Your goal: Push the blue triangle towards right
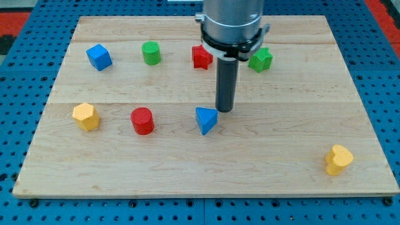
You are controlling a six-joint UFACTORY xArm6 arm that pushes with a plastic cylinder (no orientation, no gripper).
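The blue triangle (205, 119) lies near the middle of the wooden board (206, 169). My tip (224, 110) stands just to the upper right of it, very close to its right corner; I cannot tell if they touch. The dark rod rises from the tip to the arm's grey body at the view's top.
A red cylinder (142, 120) and a yellow hexagon block (85, 116) lie left of the triangle. Along the top are a blue cube (99, 57), a green cylinder (150, 52), a red star block (201, 57) and a green block (260, 59). A yellow heart block (338, 159) sits at bottom right.
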